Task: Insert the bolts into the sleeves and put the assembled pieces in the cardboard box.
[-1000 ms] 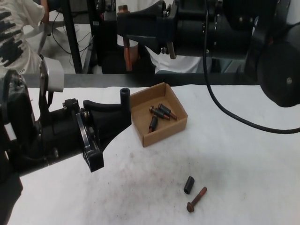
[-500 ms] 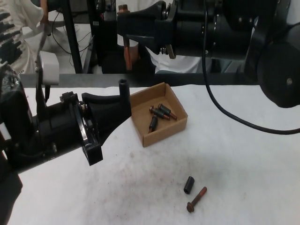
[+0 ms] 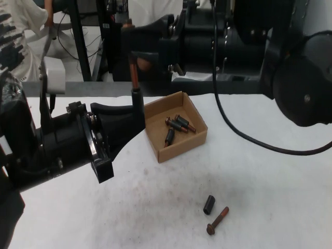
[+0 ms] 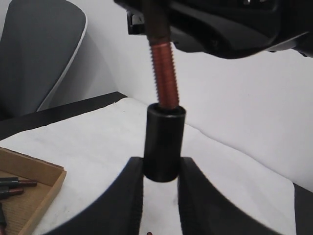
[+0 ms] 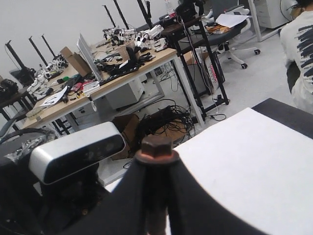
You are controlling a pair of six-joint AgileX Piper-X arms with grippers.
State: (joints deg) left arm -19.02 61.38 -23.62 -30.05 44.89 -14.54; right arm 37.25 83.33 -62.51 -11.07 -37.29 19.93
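Left pincer (image 4: 161,169) grips the upright sleeve (image 4: 165,142) — bolt (image 4: 161,73), clamped in right pincer (image 5: 156,165), dips inside.

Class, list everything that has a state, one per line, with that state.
left gripper: shut on held sleeve
right gripper: shut on held bolt
held bolt: upright, tip at held sleeve's mouth
cardboard box: open, assembled pieces inside
loose sleeve: lying on bench, empty
loose bolt: lying beside it, uninserted

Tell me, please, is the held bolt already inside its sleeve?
Barely in: the bolt enters the upright sleeve by its tip, most thread exposed above.
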